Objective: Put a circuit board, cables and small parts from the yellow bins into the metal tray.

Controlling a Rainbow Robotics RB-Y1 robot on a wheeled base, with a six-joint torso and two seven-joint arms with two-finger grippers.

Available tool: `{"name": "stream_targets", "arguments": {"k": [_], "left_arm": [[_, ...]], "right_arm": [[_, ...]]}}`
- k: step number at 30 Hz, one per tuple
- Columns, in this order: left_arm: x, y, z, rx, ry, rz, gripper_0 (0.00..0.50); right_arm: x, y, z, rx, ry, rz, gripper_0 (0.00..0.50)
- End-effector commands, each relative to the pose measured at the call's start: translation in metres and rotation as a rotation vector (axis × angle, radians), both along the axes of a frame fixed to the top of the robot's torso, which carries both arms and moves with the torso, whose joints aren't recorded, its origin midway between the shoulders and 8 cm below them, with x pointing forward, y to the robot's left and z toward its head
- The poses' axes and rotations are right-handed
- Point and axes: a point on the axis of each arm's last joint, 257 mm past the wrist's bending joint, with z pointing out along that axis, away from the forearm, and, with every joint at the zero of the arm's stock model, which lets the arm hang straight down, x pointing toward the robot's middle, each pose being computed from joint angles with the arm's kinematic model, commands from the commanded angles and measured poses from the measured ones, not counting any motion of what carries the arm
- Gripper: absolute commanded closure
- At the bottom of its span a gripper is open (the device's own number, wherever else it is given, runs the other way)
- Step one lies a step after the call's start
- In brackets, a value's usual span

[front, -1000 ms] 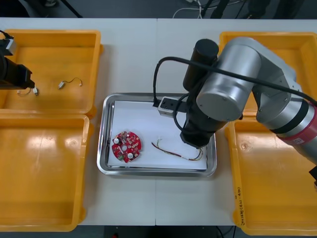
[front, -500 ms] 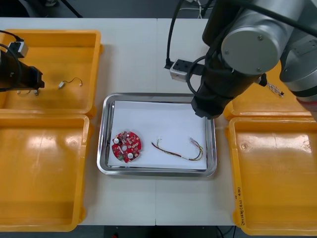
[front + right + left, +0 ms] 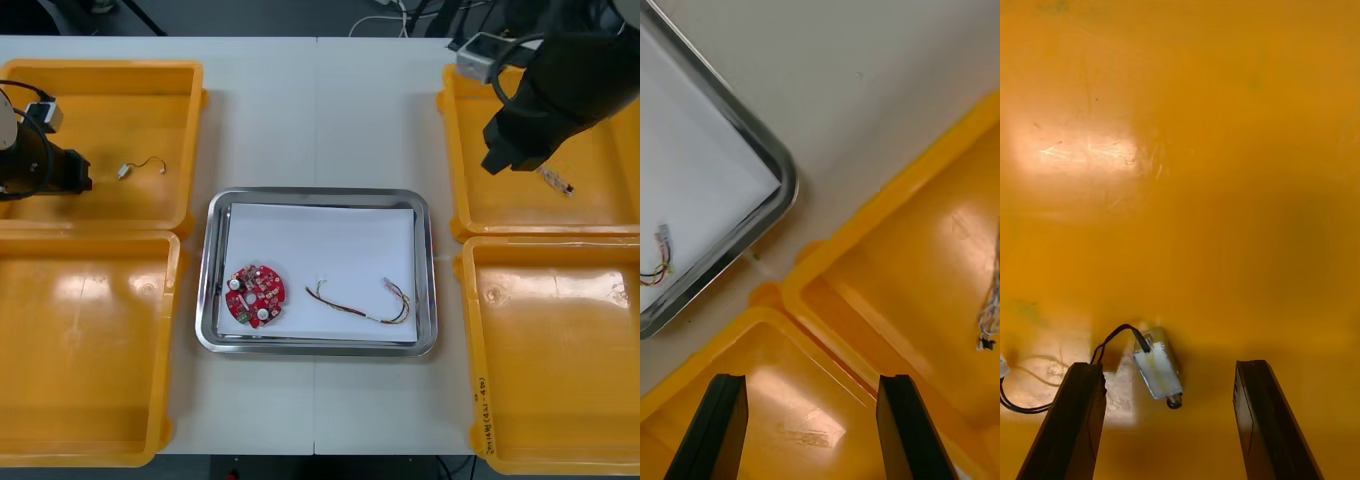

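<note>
Your right gripper (image 3: 498, 160) hangs over the far right yellow bin (image 3: 610, 200), its arm reaching in from the far right corner, fingers (image 3: 722, 427) spread with nothing between them. Your left gripper (image 3: 1169, 427) is low in the far left yellow bin (image 3: 120, 110), released, with a small metal part (image 3: 1157, 371) lying between its fingers. On the counter (image 3: 320, 110), the metal tray (image 3: 320, 193) holds the circuit board (image 3: 255, 295) and the red and yellow cable (image 3: 360, 303).

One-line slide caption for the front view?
Circuit board and red and yellow cable lie in the metal tray; right gripper over far right yellow bin, left gripper over far left yellow bin.
</note>
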Motion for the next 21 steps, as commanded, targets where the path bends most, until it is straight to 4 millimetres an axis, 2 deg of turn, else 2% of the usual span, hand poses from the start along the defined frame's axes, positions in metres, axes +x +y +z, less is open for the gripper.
{"name": "stream_targets", "arguments": {"k": [1,4,5,6,8,9,13,21], "left_arm": [[0.019,-0.01,0.023,0.087,-0.044,-0.128,0.0],[0.019,-0.009,0.022,0.085,-0.046,-0.127,0.0],[0.019,-0.01,0.021,0.085,-0.046,-0.128,0.023],[0.02,-0.011,0.02,0.084,-0.047,-0.131,0.235],[0.021,-0.01,0.019,0.083,-0.052,-0.127,0.436],[0.021,-0.01,0.017,0.081,-0.051,-0.127,0.495],[0.023,-0.009,0.015,0.079,-0.057,-0.125,0.498],[0.022,-0.008,0.015,0.08,-0.054,-0.125,0.499]], "right_arm": [[0.022,-0.028,0.044,0.083,-0.064,-0.144,0.0],[0.03,-0.044,0.047,0.1,-0.066,-0.2,0.0],[0.033,-0.049,0.048,0.101,-0.07,-0.218,0.0],[0.036,-0.056,0.049,0.101,-0.073,-0.241,0.0],[0.04,-0.066,0.049,0.097,-0.08,-0.275,0.0],[0.043,-0.073,0.05,0.096,-0.083,-0.299,0.0],[0.049,-0.093,0.05,0.086,-0.093,-0.364,0.0],[0.058,-0.148,0.049,0.142,-0.075,-0.556,0.0]]}}
